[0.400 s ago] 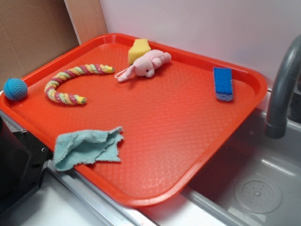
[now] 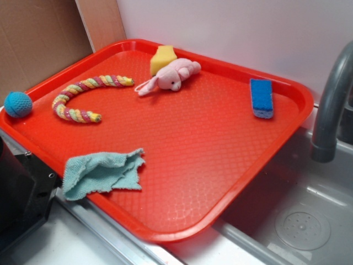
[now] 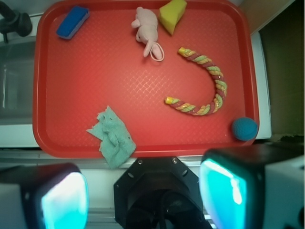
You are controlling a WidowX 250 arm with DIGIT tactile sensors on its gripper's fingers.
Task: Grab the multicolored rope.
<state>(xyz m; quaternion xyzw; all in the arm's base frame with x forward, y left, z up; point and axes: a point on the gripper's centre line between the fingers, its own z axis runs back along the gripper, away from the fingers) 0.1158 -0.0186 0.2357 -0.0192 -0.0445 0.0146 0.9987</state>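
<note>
The multicolored rope (image 2: 83, 96), twisted in pink, yellow and green, lies curved in a C on the left part of the red tray (image 2: 220, 182). In the wrist view the multicolored rope (image 3: 209, 86) lies at the tray's right side, far ahead of my gripper (image 3: 143, 193). The gripper is open and empty, its two fingers (image 3: 62, 200) wide apart, held high over the tray's near edge. In the exterior view the gripper itself does not show.
A pink plush bunny (image 2: 171, 75) and a yellow sponge wedge (image 2: 162, 58) lie at the back. A blue sponge (image 2: 261, 97) lies right, a teal cloth (image 2: 102, 172) over the front rim, a blue ball (image 2: 18, 104) left. A sink and faucet (image 2: 331, 105) stand right.
</note>
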